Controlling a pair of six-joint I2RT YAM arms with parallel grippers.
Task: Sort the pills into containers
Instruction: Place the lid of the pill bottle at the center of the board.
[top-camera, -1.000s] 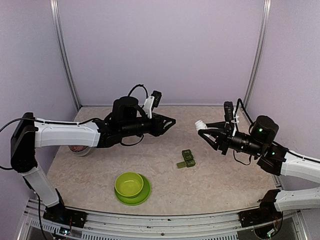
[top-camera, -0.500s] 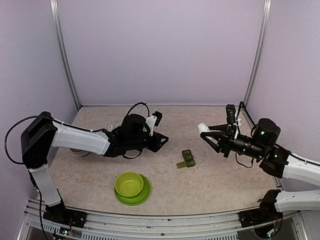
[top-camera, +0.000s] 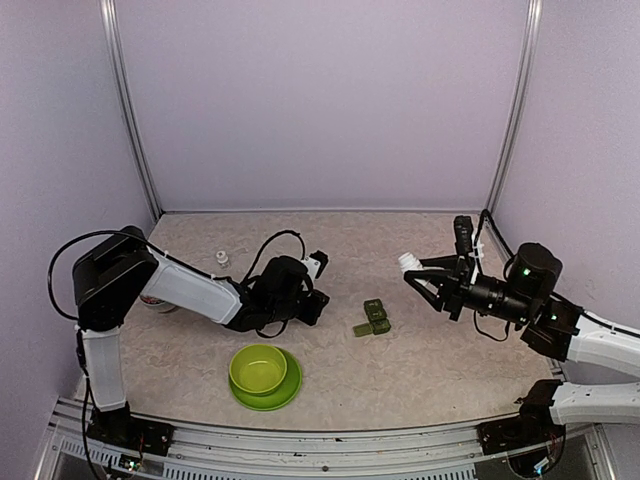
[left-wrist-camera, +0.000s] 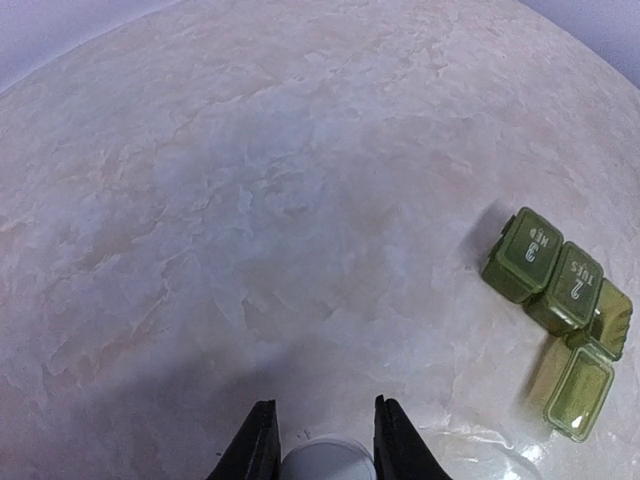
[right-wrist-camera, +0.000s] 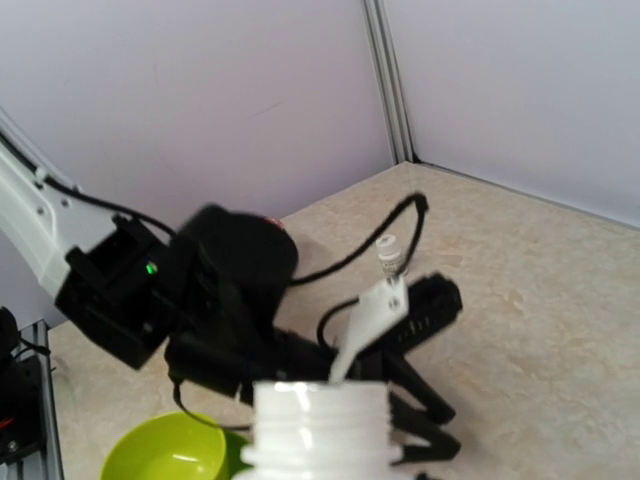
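Left tool (left-wrist-camera: 322, 430) pinches white cap (left-wrist-camera: 325, 463); right tool (top-camera: 416, 276) grips bottle (right-wrist-camera: 318, 422)

White-and-black twin arms, cabled.
White-shelled along left arm (top-camera: 190, 290) and right arm (top-camera: 605, 340); jointed by round black motor housings (top-camera: 537, 262), strung with looping black cables (top-camera: 283, 233), dotted with green lamps (top-camera: 520, 268), tipped with black two-finger left hand (left-wrist-camera: 323, 420) and right hand (top-camera: 412, 273).

Container lids (left-wrist-camera: 577, 287): "2 TUES", "3 WED"
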